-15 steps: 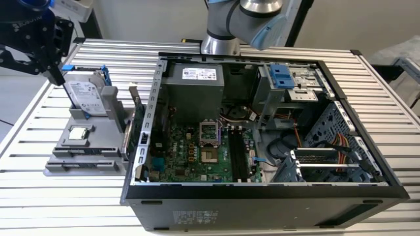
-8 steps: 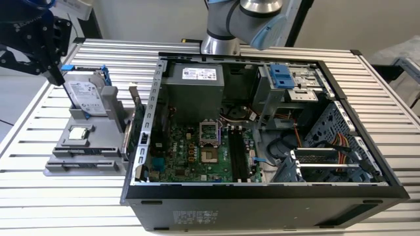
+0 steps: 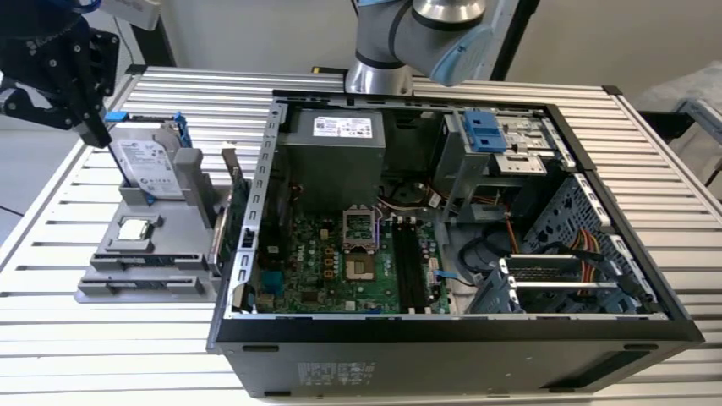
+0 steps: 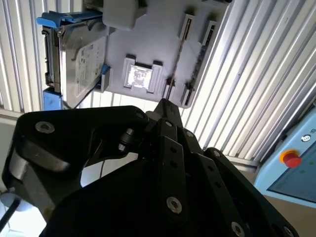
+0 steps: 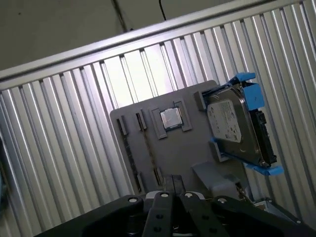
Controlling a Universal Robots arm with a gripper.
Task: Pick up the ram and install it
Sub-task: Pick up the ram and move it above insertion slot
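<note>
The ram (image 5: 147,148) is a thin stick standing on edge between small holders on the grey fixture plate (image 5: 187,148). It also appears as a thin line in the second wrist view (image 4: 178,54). My black gripper (image 3: 90,127) hangs well above that plate at the exterior view's left. Its fingers (image 4: 165,106) are shut with nothing between them, and the tips (image 5: 172,181) point down at the plate, apart from the ram. The open computer case (image 3: 451,330) holds the motherboard (image 3: 338,262), whose long black slots (image 3: 412,271) lie near the middle.
On the fixture plate, a hard drive (image 3: 147,165) in a blue carrier stands upright and a processor chip (image 3: 135,228) lies flat. A green expansion card (image 3: 226,228) stands between plate and case. The ribbed metal table (image 3: 654,169) spreads around. A red button (image 4: 291,159) sits beyond the table.
</note>
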